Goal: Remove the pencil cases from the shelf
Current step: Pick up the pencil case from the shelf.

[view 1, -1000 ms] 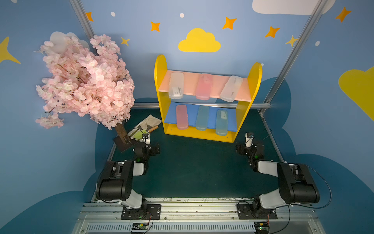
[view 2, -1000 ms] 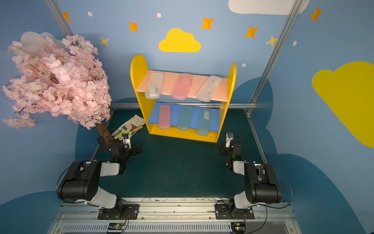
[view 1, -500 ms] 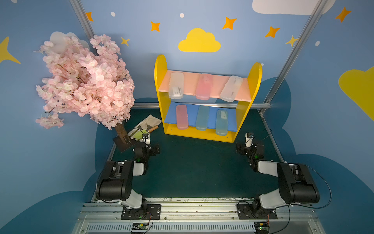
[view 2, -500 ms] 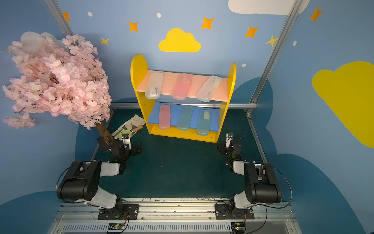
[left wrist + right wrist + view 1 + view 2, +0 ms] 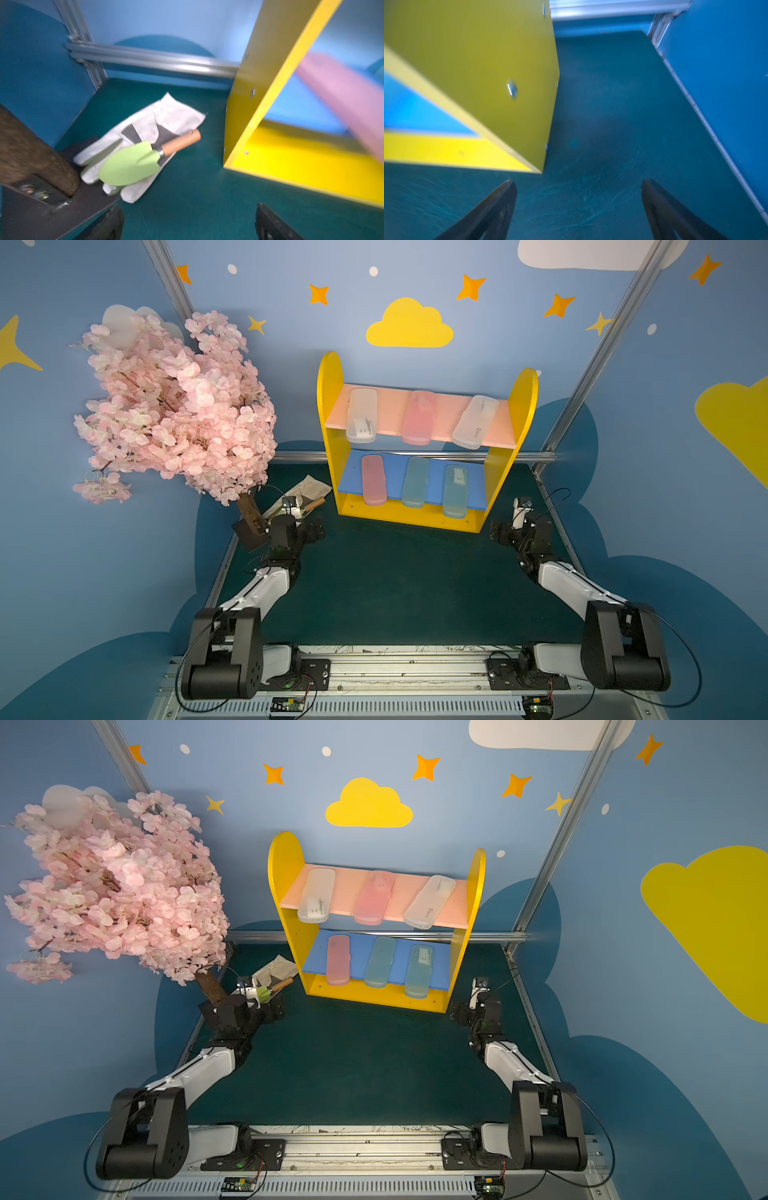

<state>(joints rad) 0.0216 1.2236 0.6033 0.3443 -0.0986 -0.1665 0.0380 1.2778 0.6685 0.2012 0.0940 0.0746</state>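
The shelf [image 5: 328,406] stands at the back of the green mat, with yellow side panels [image 5: 282,886]. Its pink upper board carries a frosted white pencil case [image 5: 362,415], a pink one [image 5: 419,418] and another white one [image 5: 476,421]. On the blue lower board lie a pink case [image 5: 373,480] and two pale blue cases [image 5: 416,482] [image 5: 455,491]. My left gripper [image 5: 313,529] [image 5: 188,207] is low, off the shelf's left front corner, open and empty. My right gripper [image 5: 498,531] [image 5: 578,181] is open and empty beside the shelf's right front corner [image 5: 537,166].
A pink blossom tree [image 5: 174,406] on a dark base plate [image 5: 41,207] stands close to the left arm. A white glove [image 5: 158,118] with a green trowel [image 5: 128,164] lies between the tree and the shelf. Metal frame rails [image 5: 415,455] and blue walls close in the mat.
Both arms have risen slightly. The grippers stay open, and no pencil case has moved.
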